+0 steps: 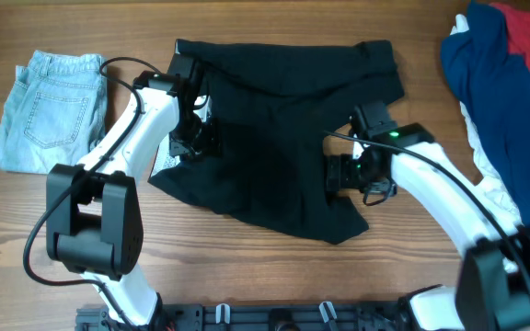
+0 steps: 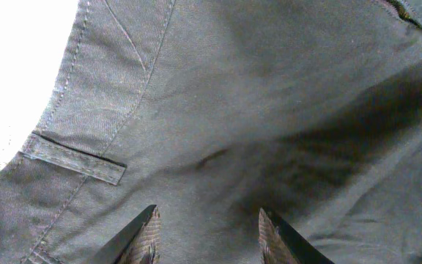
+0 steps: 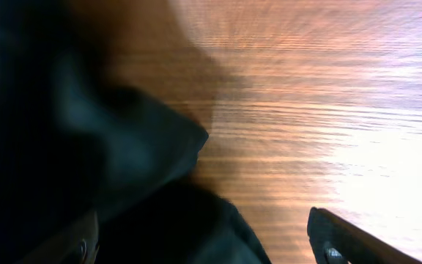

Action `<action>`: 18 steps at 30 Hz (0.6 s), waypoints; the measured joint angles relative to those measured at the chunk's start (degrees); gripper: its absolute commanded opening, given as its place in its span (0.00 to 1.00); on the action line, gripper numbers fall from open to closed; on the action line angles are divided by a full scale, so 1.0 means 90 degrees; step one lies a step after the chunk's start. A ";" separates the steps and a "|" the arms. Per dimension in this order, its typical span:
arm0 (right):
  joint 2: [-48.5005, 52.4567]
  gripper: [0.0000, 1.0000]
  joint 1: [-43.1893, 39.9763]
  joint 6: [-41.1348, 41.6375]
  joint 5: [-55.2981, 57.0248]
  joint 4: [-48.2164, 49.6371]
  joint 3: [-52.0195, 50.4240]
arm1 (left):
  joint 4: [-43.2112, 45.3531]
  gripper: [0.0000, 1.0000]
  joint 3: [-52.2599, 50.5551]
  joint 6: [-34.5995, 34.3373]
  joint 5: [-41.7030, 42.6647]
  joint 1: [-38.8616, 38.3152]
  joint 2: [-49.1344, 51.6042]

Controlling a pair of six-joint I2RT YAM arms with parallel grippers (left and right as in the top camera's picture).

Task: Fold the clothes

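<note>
Overhead: wooden table [image 1: 247,271], black garment [image 1: 274,138] spread; left hand [image 2: 205,224] part open, right hand [image 3: 205,236] wide.

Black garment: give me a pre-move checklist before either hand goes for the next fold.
1. Left hand part open, over the black garment: ok.
2. Right hand open, straddling the garment's edge, one finger over bare table: ok.
3. Fabric gripped by either hand: not ok, neither holds any.
4. Garment lying flat: not ok, creased and skewed.
5. Denim and navy-red pile apart from it: ok.
6. Fingertips touching cloth: cannot tell.
</note>
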 measured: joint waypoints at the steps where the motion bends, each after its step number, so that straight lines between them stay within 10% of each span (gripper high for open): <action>1: 0.0216 0.91 0.0000 -0.0022 -0.0068 0.0112 -0.0061 | -0.0002 0.44 0.0000 0.0000 0.0000 0.0000 0.0000; 6: 0.0879 0.84 0.0007 -0.0163 -0.0386 0.0568 -0.0121 | 0.0005 0.45 0.0000 0.0000 0.0000 0.0000 0.0000; 10: 0.0933 0.49 0.0053 -0.0155 -0.0437 0.0656 -0.0097 | 0.0073 0.45 0.0000 0.0000 -0.0002 0.0000 0.0000; 13: 0.0937 0.04 0.0092 0.0095 -0.0384 0.0665 -0.0102 | 0.0126 0.42 0.0000 -0.0002 -0.0002 0.0000 0.0000; 18: 0.0937 0.04 0.0097 0.0393 -0.0221 0.0636 -0.0104 | 0.0262 0.36 -0.0017 -0.0002 0.0000 0.0000 0.0015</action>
